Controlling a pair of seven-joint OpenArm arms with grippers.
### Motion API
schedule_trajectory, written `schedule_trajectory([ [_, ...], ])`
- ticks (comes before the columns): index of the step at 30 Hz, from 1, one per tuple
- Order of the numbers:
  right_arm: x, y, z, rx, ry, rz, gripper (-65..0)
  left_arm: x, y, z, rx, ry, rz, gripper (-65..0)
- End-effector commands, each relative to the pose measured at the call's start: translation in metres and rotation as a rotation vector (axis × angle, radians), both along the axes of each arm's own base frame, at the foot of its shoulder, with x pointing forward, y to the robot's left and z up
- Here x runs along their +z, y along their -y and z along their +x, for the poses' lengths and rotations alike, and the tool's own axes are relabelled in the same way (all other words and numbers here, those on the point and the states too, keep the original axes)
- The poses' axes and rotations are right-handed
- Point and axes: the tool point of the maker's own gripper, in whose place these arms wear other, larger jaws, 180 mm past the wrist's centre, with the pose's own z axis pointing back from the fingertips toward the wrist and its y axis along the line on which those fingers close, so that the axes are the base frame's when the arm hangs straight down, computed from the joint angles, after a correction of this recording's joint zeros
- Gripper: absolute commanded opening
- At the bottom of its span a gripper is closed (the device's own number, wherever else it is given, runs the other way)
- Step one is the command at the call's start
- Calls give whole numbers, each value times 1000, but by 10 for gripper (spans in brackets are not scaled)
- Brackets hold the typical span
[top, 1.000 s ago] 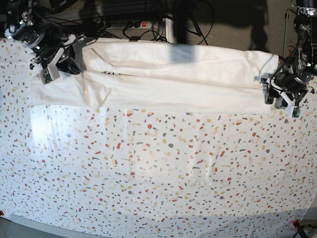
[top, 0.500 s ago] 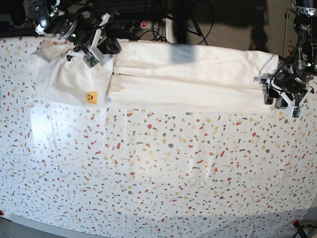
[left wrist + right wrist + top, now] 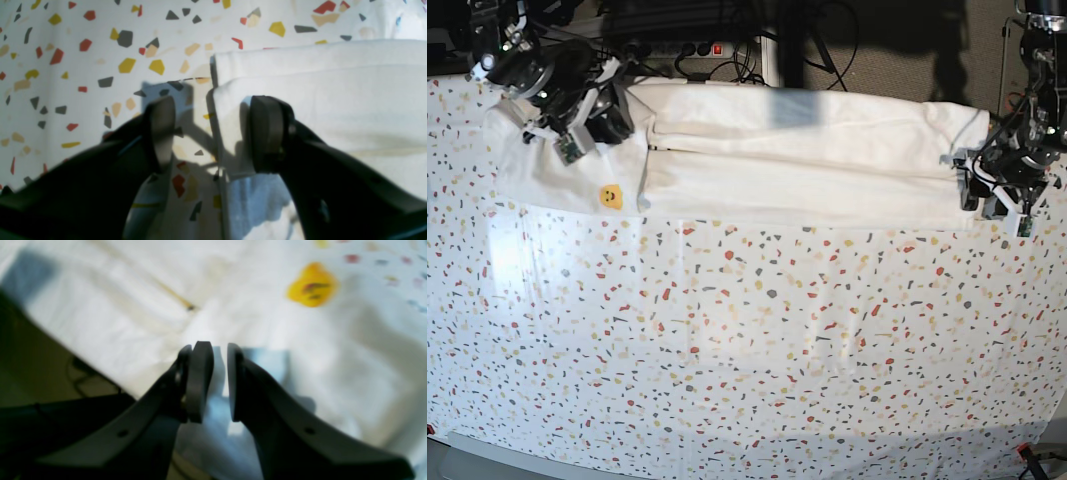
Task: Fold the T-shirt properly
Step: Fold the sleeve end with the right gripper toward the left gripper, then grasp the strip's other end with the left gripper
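The white T-shirt [image 3: 807, 160] lies folded into a long band along the far side of the table, and a small yellow face emblem [image 3: 610, 196] shows at its left end. My right gripper [image 3: 607, 118] hovers over that left end. In the right wrist view it [image 3: 220, 380] stands open by a narrow gap above the white cloth [image 3: 333, 350], holding nothing, with the emblem [image 3: 312, 285] ahead. My left gripper [image 3: 969, 186] is at the shirt's right end. In the left wrist view it [image 3: 213, 133] is half open, astride the shirt's edge [image 3: 300, 86].
A white tablecloth [image 3: 757, 340] speckled with red, yellow and grey flecks covers the table. A power strip and black cables [image 3: 692, 50] lie just behind the far edge. The dark drop beyond the table edge [image 3: 40, 350] shows left of the right gripper.
My right gripper swung the shirt's left end over, baring the yellow emblem, then moved back left and parted its jaws. The left gripper has stayed put.
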Motion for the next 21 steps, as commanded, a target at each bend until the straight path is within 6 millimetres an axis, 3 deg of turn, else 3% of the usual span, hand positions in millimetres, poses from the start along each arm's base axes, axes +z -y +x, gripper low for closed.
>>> schedule_trajectory([
  [1,17,5,9,-16,53,27,-528,16,-5,10,-1,52,9,-304],
  [4,33,27,19,-93,93,53,-528,16,-5,10,-1,52,9,-305],
  [7,33,46,21,-140,94,23,-528,16,-5,10,-1,52,9,-305],
  [14,-16,83,10,-266,-44,9,-528,15,-5,10,-1,51,10,-305],
  [21,-34,117,40,-375,-54,26,-528,10,-6,5,0,9,16,-305],
])
